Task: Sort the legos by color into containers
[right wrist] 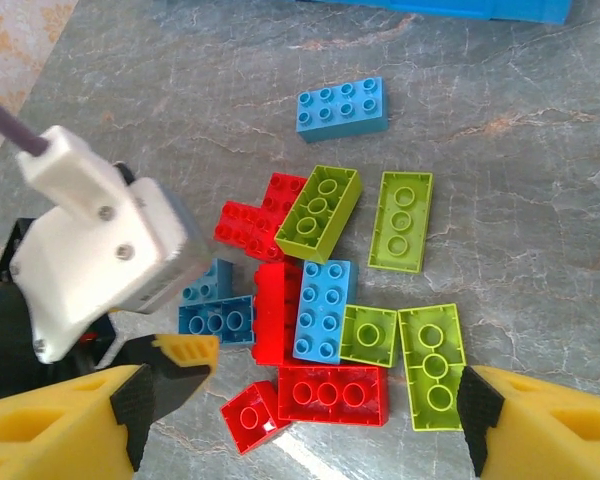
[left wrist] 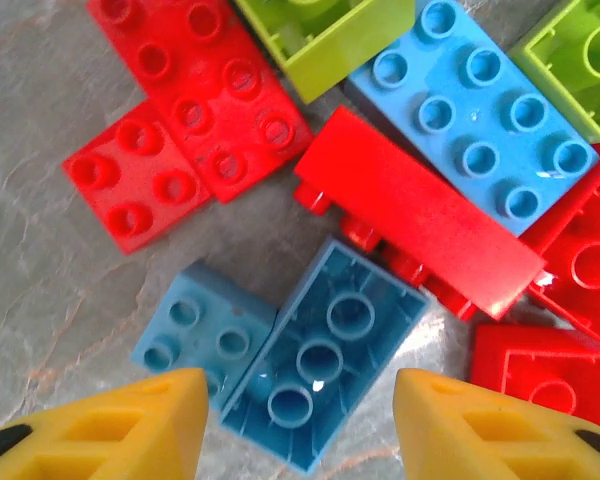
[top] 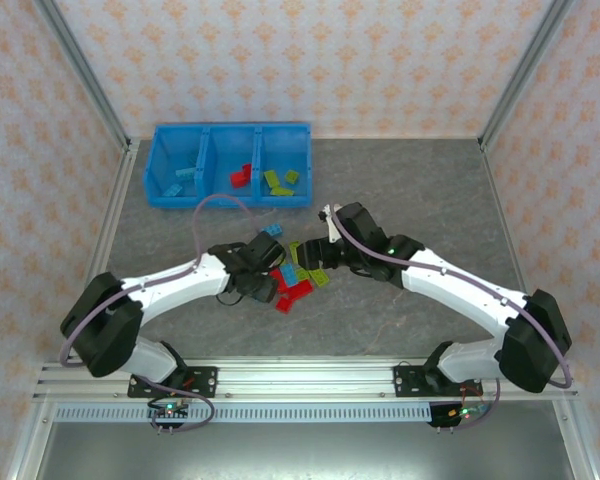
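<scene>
The legos lie in a loose pile of red, light blue and lime bricks at the table's middle. My left gripper is low over the pile and open; an upturned light blue brick lies between its yellow fingertips, with a gap on the right side. A smaller blue brick touches that brick's left side. My right gripper hovers wide open above the pile's near edge, over an upturned red brick. The containers, a blue tray, stand at the back left with blue, red and lime bricks sorted in their compartments.
A lone blue brick lies apart, between the pile and the tray. Lime bricks sit on the pile's right side. The left arm's white camera housing is close by my right gripper's left finger. Metal frame rails border the table.
</scene>
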Robot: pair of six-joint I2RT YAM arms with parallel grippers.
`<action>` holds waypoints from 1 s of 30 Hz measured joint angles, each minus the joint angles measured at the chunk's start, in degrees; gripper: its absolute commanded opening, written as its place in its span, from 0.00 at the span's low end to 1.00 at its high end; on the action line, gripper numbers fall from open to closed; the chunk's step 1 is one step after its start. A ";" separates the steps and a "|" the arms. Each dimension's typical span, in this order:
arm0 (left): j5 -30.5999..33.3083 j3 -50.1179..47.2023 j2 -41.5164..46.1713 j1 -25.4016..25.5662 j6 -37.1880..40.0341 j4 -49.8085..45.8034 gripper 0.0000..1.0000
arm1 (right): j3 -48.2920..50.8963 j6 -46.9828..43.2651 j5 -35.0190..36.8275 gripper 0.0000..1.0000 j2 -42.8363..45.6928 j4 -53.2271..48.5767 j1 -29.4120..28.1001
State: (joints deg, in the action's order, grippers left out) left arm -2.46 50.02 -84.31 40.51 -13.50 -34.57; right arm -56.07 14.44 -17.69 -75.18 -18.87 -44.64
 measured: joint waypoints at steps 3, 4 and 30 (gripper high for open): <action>-0.24 1.07 -1.68 0.00 1.88 0.17 0.54 | -0.07 0.24 -0.15 0.81 -0.15 0.02 0.00; -0.50 1.40 -2.03 0.00 2.43 0.11 0.53 | -0.07 0.42 -0.17 0.81 -0.17 0.04 0.00; -4.50 5.75 -9.42 0.50 6.05 -2.54 0.52 | -0.07 3.15 1.14 0.81 -0.22 -1.79 0.04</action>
State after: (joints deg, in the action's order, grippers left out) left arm -6.96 55.77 -93.73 41.01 -7.44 -37.10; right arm -56.14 17.58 -16.56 -75.40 -20.67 -44.60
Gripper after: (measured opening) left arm 0.519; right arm 0.811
